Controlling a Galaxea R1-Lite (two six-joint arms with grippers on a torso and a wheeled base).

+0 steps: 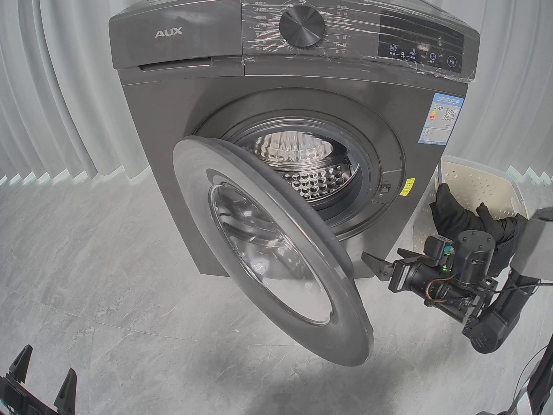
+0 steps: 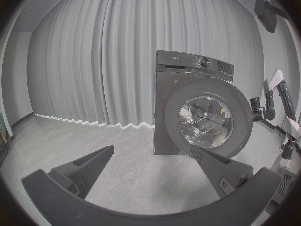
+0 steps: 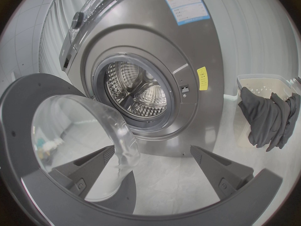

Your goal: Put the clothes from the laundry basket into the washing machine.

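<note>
Two grippers are wide open and hold nothing. The right gripper (image 1: pixel 375 265) is at the lower right of the head view, below the basket (image 1: pixel 489 187) and near the edge of the door (image 1: pixel 271 249). The left gripper (image 1: pixel 46 371) is in the bottom left corner, high over the floor (image 1: pixel 103 260). Dark clothes (image 1: pixel 461 217) hang over the basket rim, right of the washer (image 1: pixel 173 105). The round door is swung open, and the shiny drum (image 1: pixel 305 157) shows in the middle.

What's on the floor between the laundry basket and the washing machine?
Nothing: in the right wrist view, a bare strip of floor separates the laundry basket from the washing machine.
</note>
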